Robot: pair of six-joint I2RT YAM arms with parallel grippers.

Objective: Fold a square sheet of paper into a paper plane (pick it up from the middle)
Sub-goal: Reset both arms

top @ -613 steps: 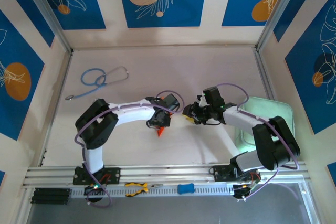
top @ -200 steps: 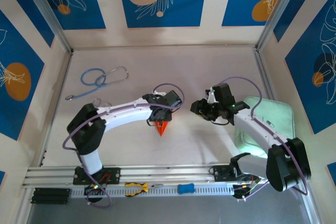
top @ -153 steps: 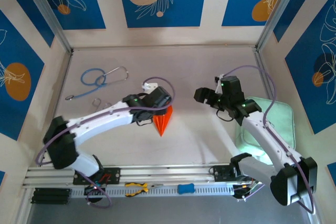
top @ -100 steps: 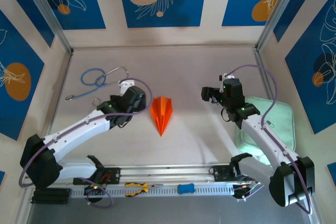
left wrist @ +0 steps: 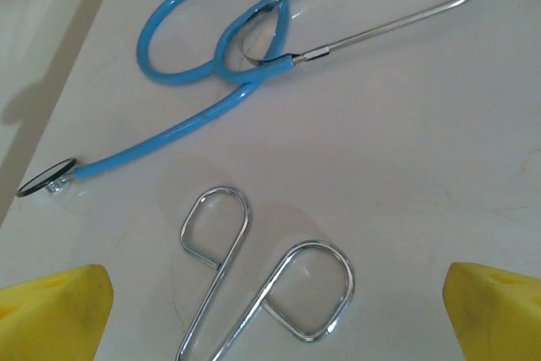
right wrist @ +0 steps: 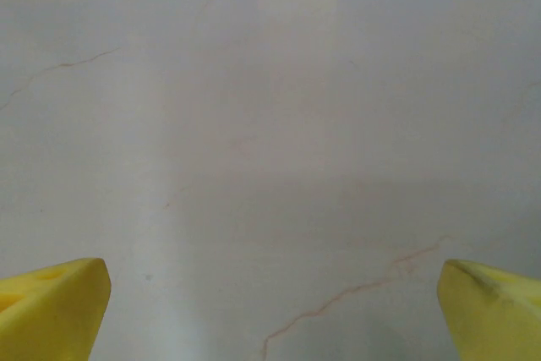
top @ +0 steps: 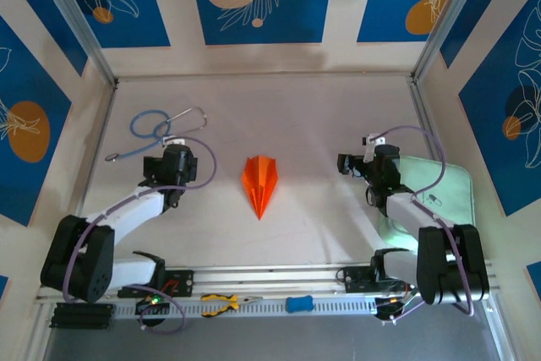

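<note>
Open tabletop point(top: 313, 116) rings the paper plane point(top: 259, 183), well apart from the wide-open left gripper point(top: 172, 162) and the equally wide-open right gripper point(top: 359, 164).

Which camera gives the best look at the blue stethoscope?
The left wrist view: the stethoscope lies close and sharp, blue tubing looped, chest piece distinct. The top view shows it whole but small, at the far left. The right wrist camera faces tabletop.

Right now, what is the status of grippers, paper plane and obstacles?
Left gripper open, right gripper open, both holding nothing. Paper plane folded, lying free on the table between them. Stethoscope far left, not in the way.
</note>
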